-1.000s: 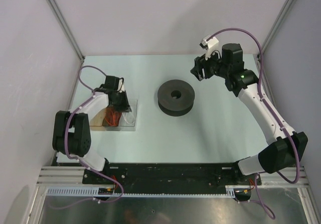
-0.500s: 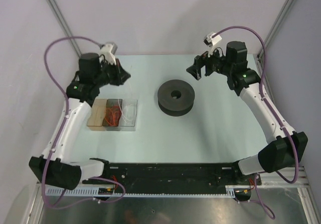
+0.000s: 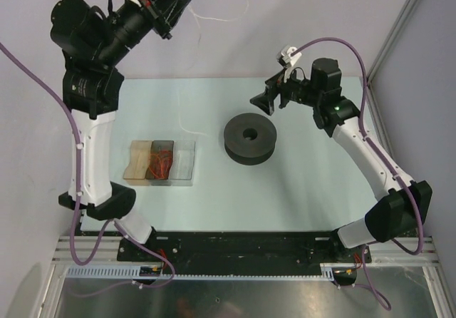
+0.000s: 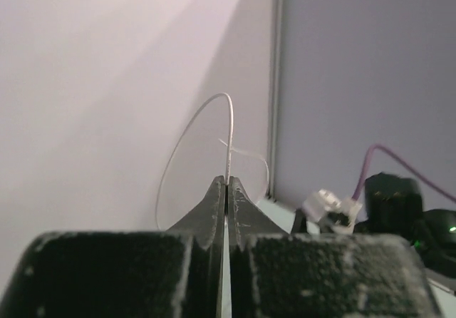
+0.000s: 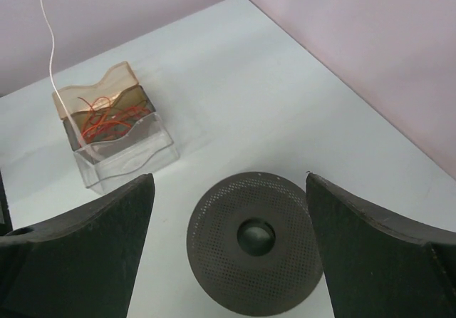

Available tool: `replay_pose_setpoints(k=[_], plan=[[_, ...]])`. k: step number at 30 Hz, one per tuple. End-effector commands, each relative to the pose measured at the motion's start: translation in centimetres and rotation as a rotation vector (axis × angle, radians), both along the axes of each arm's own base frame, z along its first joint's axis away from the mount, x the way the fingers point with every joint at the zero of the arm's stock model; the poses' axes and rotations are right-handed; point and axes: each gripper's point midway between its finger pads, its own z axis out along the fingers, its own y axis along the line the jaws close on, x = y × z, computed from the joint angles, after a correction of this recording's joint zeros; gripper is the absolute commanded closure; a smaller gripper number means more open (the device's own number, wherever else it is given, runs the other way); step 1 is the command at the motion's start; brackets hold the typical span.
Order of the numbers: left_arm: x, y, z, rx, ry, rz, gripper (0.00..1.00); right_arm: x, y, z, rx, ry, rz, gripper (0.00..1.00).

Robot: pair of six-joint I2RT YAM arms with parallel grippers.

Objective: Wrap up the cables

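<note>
Look: white cable (image 4: 229,118), thread-thin, limp
Pose: looping upward, pinched in left pincer (image 4: 226,184)
Lower end: hangs to clear tray (image 5: 128,157)

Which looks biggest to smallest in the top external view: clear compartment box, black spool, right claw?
1. clear compartment box, only slightly bigger than the spool; close call.
2. black spool.
3. right claw, clearly smallest, though it is raised nearer the camera, which inflates it.

white arm links (image 3: 89,154), black joints (image 3: 78,27), purple hoses (image 3: 331,39)
</note>
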Motion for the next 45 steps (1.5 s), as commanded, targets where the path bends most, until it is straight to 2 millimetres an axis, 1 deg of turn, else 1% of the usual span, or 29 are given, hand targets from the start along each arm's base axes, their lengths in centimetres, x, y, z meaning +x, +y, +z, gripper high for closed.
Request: replay_pose_setpoints(k=[1, 4, 7, 9, 10, 13, 16, 18, 20, 23, 25, 28, 31, 34, 36, 37, 39, 41, 42, 43, 44, 45], plan=[[-2.1, -2.3, 3.4, -0.095, -0.084, -0.092, 1.0, -1.1, 2.0, 1.7, 0.054, -0.072, 0.08, 0.08], [-2.8, -3.0, 5.1, -0.161, -0.136, -0.096, 1.0, -1.7, 3.4, 1.8, 0.08, -0.11, 0.121, 0.08], [-3.3, -3.1, 6.4, -0.213, -0.169, -0.087, 1.0, -2.7, 5.3, 0.5, 0.082, -0.104, 0.193, 0.08], [-3.3, -3.2, 6.7, -0.237, -0.165, -0.088, 1.0, -3.6, 6.6, -0.9, 0.066, -0.092, 0.254, 0.08], [-3.3, -3.4, 6.7, -0.244, -0.157, -0.094, 1.0, -4.0, 7.1, -1.9, 0.046, -0.093, 0.278, 0.07], [-3.3, -3.9, 6.1, -0.248, -0.126, -0.122, 1.0, -3.8, 7.9, -5.9, -0.022, -0.064, 0.283, 0.06], [-3.7, -4.3, 5.5, -0.242, -0.104, -0.154, 1.0, -3.3, 8.1, -9.9, -0.089, -0.014, 0.299, 0.06], [-3.6, -4.4, 5.3, -0.237, -0.098, -0.158, 1.0, -3.9, 8.0, -12.2, -0.124, 0.043, 0.333, 0.05], [-3.6, -4.3, 5.1, -0.234, -0.097, -0.153, 1.0, -4.8, 8.3, -12.8, -0.114, 0.065, 0.378, 0.03], [-3.4, -4.3, 4.9, -0.234, -0.088, -0.146, 1.0, -6.3, 9.3, -12.7, -0.072, 0.044, 0.448, 0.02], [-3.4, -4.2, 4.9, -0.238, -0.087, -0.142, 1.0, -7.5, 10.6, -13.3, -0.072, 0.026, 0.502, 0.02], [-3.5, -4.1, 5.0, -0.242, -0.09, -0.139, 1.0, -9.0, 12.5, -14.9, -0.099, -0.038, 0.581, 0.02], [-3.5, -4.1, 5.0, -0.243, -0.087, -0.141, 1.0, -9.4, 13.9, -17.1, -0.145, -0.13, 0.62, 0.01], [-3.7, -4.0, 5.0, -0.243, -0.085, -0.143, 1.0, -8.9, 15.2, -18.5, -0.167, -0.206, 0.63, 0.01], [-3.7, -4.0, 5.0, -0.242, -0.087, -0.141, 1.0, -8.5, 15.9, -19.4, -0.174, -0.234, 0.624, 0.02], [-3.7, -3.9, 5.0, -0.242, -0.089, -0.138, 1.0, -8.1, 16.1, -20.0, -0.184, -0.24, 0.615, 0.04], [-3.7, -3.6, 5.2, -0.248, -0.094, -0.122, 1.0, -7.8, 16.2, -21.2, -0.203, -0.227, 0.602, 0.13], [-3.6, -3.0, 5.5, -0.258, -0.103, -0.093, 1.0, -7.5, 15.6, -22.2, -0.222, -0.195, 0.588, 0.28], [-3.4, -2.6, 5.7, -0.267, -0.105, -0.073, 1.0, -7.5, 15.2, -22.6, -0.227, -0.173, 0.58, 0.37], [-3.1, -2.0, 5.9, -0.278, -0.107, -0.046, 1.0, -7.6, 14.8, -22.8, -0.23, -0.152, 0.575, 0.5], [-2.9, -1.5, 6.1, -0.289, -0.11, -0.014, 1.0, -7.9, 14.4, -22.8, -0.232, -0.132, 0.57, 0.65], [-2.5, -0.7, 6.4, -0.302, -0.115, 0.03, 1.0, -8.1, 14.0, -22.6, -0.231, -0.112, 0.565, 0.82]])
